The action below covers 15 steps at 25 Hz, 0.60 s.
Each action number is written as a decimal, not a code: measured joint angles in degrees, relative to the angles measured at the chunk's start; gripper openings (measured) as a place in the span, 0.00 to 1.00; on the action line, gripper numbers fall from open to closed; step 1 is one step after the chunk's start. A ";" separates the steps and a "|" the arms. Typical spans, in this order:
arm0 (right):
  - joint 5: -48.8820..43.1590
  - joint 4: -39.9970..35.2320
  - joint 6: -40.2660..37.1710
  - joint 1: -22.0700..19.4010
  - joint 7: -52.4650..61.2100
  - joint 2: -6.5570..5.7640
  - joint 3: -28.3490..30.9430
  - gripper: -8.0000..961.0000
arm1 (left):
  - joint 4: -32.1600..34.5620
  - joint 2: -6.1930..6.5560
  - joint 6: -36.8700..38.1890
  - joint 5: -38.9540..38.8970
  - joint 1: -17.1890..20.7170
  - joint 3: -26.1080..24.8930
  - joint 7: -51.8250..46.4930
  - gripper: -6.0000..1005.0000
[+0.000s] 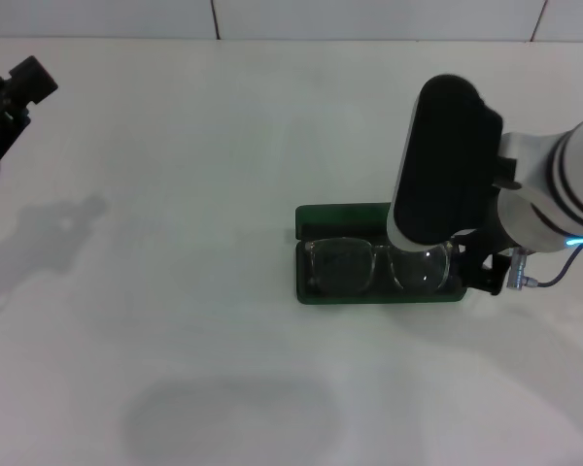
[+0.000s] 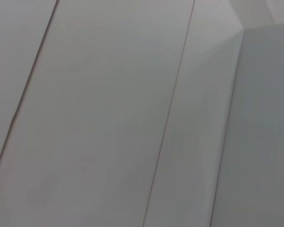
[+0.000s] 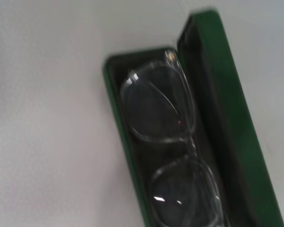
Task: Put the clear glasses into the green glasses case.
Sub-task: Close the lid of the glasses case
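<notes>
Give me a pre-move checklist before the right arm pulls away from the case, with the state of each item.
1. Transparent clear-framed glasses lie inside the dark green hard-shell glasses case: ok.
2. Case lid open, standing behind the tray: ok.
3. Glasses sit level, lenses facing up: ok.
4. Temples folded and tucked in: cannot tell.
5. Right pincer released from the glasses: cannot tell, hidden behind the right arm.
6. Left arm parked at the far left, away from the case: ok.

One clear glasses [image 1: 377,264] – one green glasses case [image 1: 316,291] – two arms, one table [image 1: 175,194].
</notes>
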 joint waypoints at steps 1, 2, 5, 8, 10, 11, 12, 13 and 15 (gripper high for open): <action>0.91 -1.38 -0.31 -0.60 0.00 0.00 0.55 0.16 | -0.04 0.00 0.03 0.00 -0.28 0.19 -0.10 0.13; 2.37 -3.02 -0.58 -1.31 -0.10 0.00 1.55 0.16 | -0.09 0.01 0.07 0.00 -0.59 0.65 -0.23 0.13; 7.53 -6.08 -0.86 -2.98 -1.47 -0.17 6.02 0.16 | -0.11 0.12 0.04 0.00 -1.54 2.94 -0.72 0.13; 15.32 -7.65 -1.51 -5.84 -6.04 -0.49 14.40 0.16 | -0.11 0.01 -0.13 0.31 -3.11 4.37 -0.91 0.13; 21.91 -7.72 -2.34 -8.63 -10.73 -0.53 20.32 0.16 | -0.11 -0.45 -0.47 1.08 -4.41 4.41 -0.94 0.13; 25.58 -7.69 -2.87 -10.49 -13.51 -0.57 23.47 0.16 | -0.11 -0.69 -0.77 1.55 -5.16 4.43 -0.98 0.13; 29.42 -7.56 -3.41 -12.74 -16.81 -0.57 26.49 0.16 | -0.28 -0.93 -1.23 2.12 -6.07 4.43 -1.23 0.13; 32.72 -7.39 -3.77 -14.71 -19.69 -0.61 28.88 0.16 | -0.45 -1.07 -1.56 2.58 -6.72 4.44 -1.54 0.13; 38.62 -6.35 -4.45 -18.77 -26.89 -0.61 33.01 0.16 | -0.66 -1.23 -2.05 3.21 -7.68 4.48 -2.12 0.13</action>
